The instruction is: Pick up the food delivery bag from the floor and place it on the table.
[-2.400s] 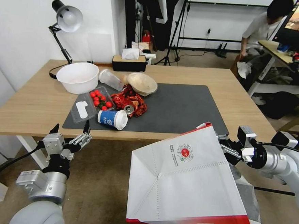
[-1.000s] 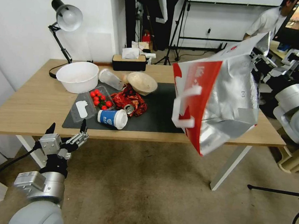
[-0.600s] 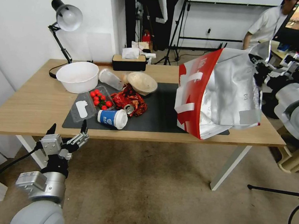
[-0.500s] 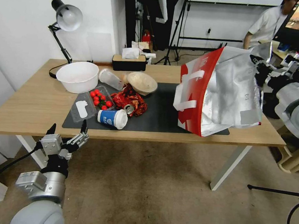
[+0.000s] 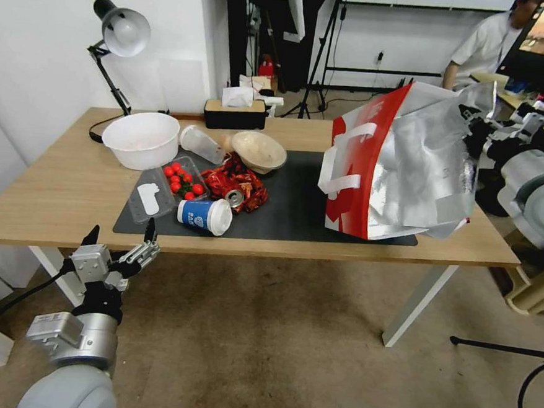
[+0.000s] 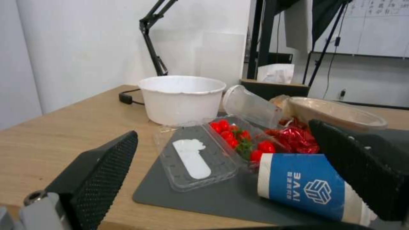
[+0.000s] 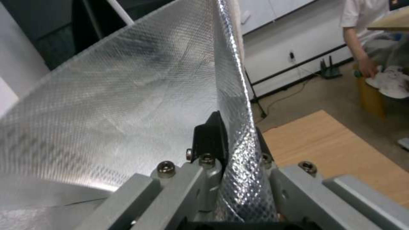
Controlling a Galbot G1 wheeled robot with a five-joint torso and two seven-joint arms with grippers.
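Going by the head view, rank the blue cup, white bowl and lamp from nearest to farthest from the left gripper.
1. Blue cup, lying on the mat's near edge, just beyond the left gripper.
2. White bowl, farther back on the table.
3. Lamp, at the far left corner.

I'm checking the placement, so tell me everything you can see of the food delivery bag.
The food delivery bag is large and boxy, with a red side panel, white handles and crinkled silver foil lining. It lies tipped on its side, mouth open, on the right end of the table, partly on the dark mat. The right gripper is clamped on its foil wall.
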